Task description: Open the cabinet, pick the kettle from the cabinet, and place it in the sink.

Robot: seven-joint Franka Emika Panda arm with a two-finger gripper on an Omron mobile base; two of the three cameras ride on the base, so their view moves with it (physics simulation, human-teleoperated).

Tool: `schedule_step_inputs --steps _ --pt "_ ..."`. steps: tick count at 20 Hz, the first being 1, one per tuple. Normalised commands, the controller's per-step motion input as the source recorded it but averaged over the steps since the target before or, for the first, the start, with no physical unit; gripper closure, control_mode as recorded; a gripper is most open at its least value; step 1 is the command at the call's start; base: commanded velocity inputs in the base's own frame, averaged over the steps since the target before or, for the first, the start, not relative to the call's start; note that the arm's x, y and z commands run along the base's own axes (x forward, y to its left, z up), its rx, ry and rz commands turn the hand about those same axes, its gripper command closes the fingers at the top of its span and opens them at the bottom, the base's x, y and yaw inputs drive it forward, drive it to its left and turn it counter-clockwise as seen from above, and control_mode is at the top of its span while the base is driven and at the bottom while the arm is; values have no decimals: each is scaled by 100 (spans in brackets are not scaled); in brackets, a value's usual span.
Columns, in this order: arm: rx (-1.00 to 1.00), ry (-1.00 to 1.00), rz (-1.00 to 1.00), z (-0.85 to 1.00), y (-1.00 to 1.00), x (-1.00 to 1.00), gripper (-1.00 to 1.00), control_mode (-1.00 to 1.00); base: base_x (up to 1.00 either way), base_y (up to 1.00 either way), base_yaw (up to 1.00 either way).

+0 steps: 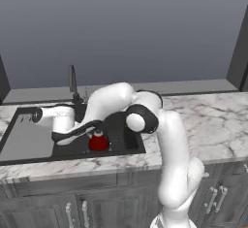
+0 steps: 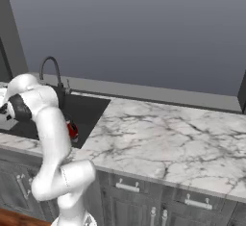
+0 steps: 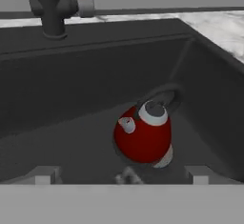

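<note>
Red is what you spot first in the left base view: the kettle (image 1: 99, 141) sits low inside the black sink (image 1: 29, 142), toward the basin's right end, with the white arm bent over the tabletop (image 1: 208, 120) and reaching left across it. From here you cannot make out the fingers themselves, though the hand is over the basin, near the kettle. In the right base view you see a sliver of the kettle (image 2: 72, 131) peeking out behind the arm's white link, down in the sink (image 2: 89, 109) beside its near right wall, with the faucet (image 2: 52, 71) arching behind. In the hand view the kettle (image 3: 144, 132) rests on the sink (image 3: 86, 85) floor, upright, its black handle arching up and away. You see the two fingers (image 3: 121, 175) standing spread wide at the bottom, one tip (image 3: 44, 175) well to the kettle's left and one just to its lower right; they grip nothing, and the kettle lies ahead of them, apart from both tips.
</note>
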Motion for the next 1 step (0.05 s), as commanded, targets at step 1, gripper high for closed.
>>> schedule_step_inputs --steps 1 --pt "29 0 50 24 -21 -36 -100 -100 0 0 0"
